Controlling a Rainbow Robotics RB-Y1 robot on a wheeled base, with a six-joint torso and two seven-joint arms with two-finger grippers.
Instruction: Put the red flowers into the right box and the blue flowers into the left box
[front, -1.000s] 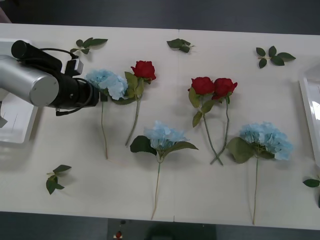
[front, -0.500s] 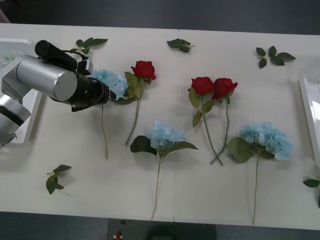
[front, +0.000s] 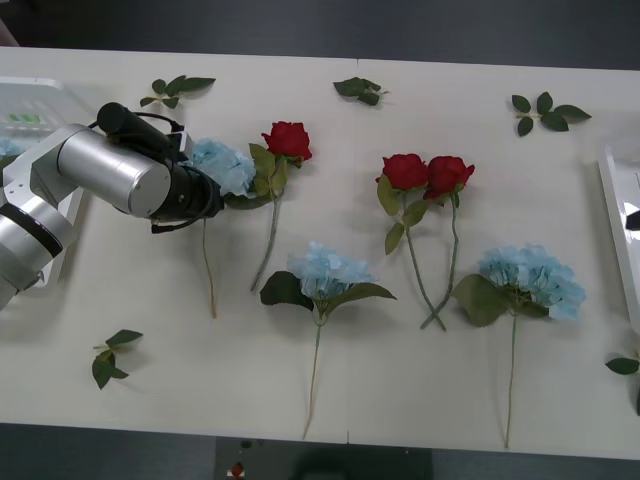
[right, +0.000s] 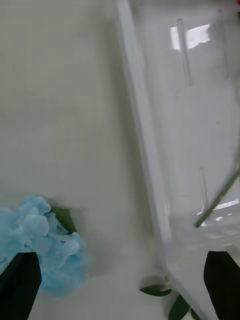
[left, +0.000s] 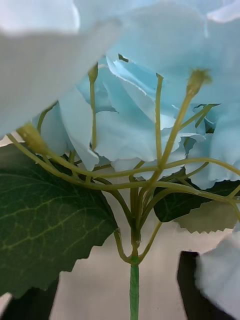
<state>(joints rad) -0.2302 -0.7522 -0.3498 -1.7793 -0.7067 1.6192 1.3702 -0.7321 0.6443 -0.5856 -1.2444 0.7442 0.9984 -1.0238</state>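
1. Left gripper (front: 205, 195): mine, at the left of the front frame, nose against the underside of the leftmost of the blue flowers (front: 222, 165). In my left wrist frame the stem (left: 134, 285) runs down the lower centre between my two dark fingers (left: 192, 285), which sit spread at the lower corners; nothing is pinched yet.
2. Step in hand, as I judge it: grasp this blue flower for the left box (front: 30, 100), whose rim shows at the far left edge of the front frame.
3. Method: close on the bare stem just below where the small stalks fork, not on the petals or the big leaf (left: 47, 220). Keep the stem centred so neither finger pushes it aside.
4. Hazard: a red rose (front: 288, 140) lies just beside this head, leaves touching; I lift straight up to avoid dragging it.
5. Right gripper (right: 120, 285): mine, fingers wide apart, hovering over the rim of the right box (right: 145, 145), a green stem (right: 217, 197) already lying inside. Moving.
6. Remaining stock: three red flowers and three blue flowers on the table (front: 400, 400).
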